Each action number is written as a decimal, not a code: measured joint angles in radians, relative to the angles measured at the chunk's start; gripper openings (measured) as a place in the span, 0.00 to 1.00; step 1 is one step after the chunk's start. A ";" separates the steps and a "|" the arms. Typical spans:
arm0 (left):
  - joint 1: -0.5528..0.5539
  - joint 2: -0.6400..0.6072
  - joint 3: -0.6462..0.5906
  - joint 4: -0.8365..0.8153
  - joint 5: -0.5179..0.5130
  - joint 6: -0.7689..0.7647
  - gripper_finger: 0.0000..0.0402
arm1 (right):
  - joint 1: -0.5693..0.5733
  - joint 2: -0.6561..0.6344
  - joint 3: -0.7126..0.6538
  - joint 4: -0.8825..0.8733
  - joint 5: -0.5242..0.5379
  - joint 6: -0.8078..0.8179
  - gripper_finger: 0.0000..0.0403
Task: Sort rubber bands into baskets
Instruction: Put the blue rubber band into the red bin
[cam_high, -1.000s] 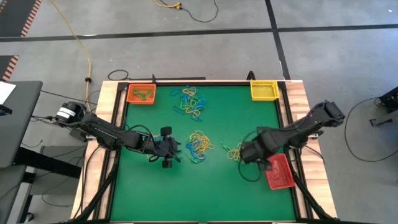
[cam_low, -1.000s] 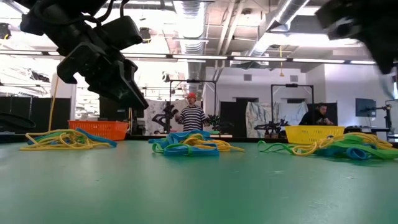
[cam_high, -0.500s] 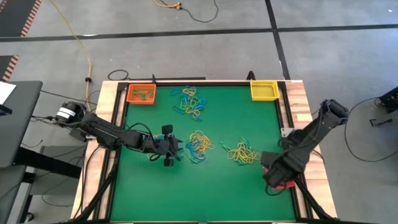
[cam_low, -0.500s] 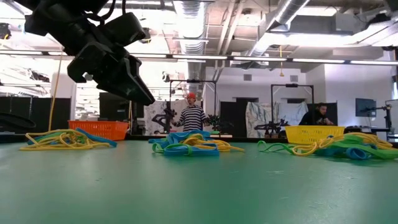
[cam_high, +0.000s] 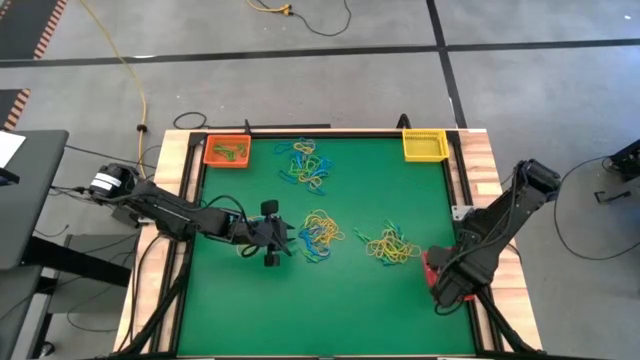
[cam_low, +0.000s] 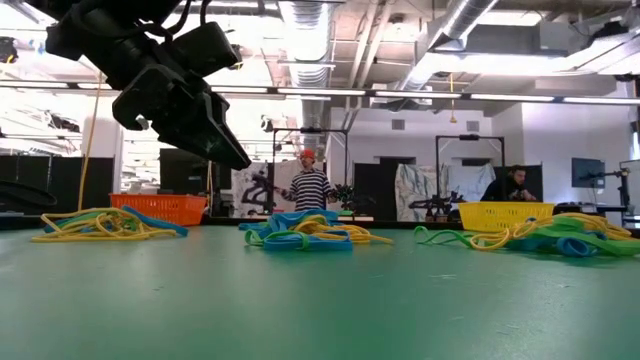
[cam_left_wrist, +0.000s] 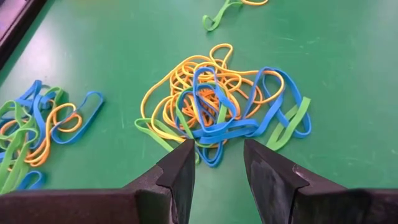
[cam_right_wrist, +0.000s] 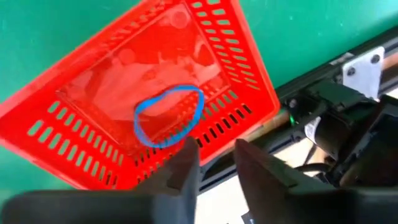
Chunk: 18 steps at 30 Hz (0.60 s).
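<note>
Four heaps of yellow, blue and green rubber bands lie on the green table: a far one (cam_high: 305, 165), a left one, a middle one (cam_high: 322, 232) and a right one (cam_high: 390, 245). My left gripper (cam_left_wrist: 217, 163) hovers open just left of the middle heap (cam_left_wrist: 217, 106), touching nothing. My right gripper (cam_right_wrist: 214, 165) stands open above the red basket (cam_right_wrist: 155, 93) at the table's right near side. A single blue rubber band (cam_right_wrist: 169, 115) lies flat on that basket's floor. The orange basket (cam_high: 227, 152) holds a few bands at the far left corner, and the yellow basket (cam_high: 424, 145) sits at the far right corner.
In the high view the right arm covers most of the red basket (cam_high: 428, 266). A wooden frame (cam_high: 490, 200) borders the table, with a metal bracket (cam_right_wrist: 364, 65) by the red basket. People stand in the room behind the table (cam_low: 310, 185).
My right gripper has swung from the right heap of rubber bands toward the table's right near corner and now stands over the red basket.
</note>
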 joint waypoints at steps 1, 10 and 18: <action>0.000 0.000 0.000 0.000 0.000 0.000 0.32 | 0.000 0.000 0.000 0.001 0.000 -0.001 0.43; 0.000 0.000 0.000 0.027 0.000 0.012 0.32 | -0.002 -0.066 0.054 -0.006 0.317 0.032 0.54; 0.000 0.000 0.000 0.037 0.001 0.000 0.32 | -0.159 -0.150 -0.028 0.158 0.582 -0.166 0.49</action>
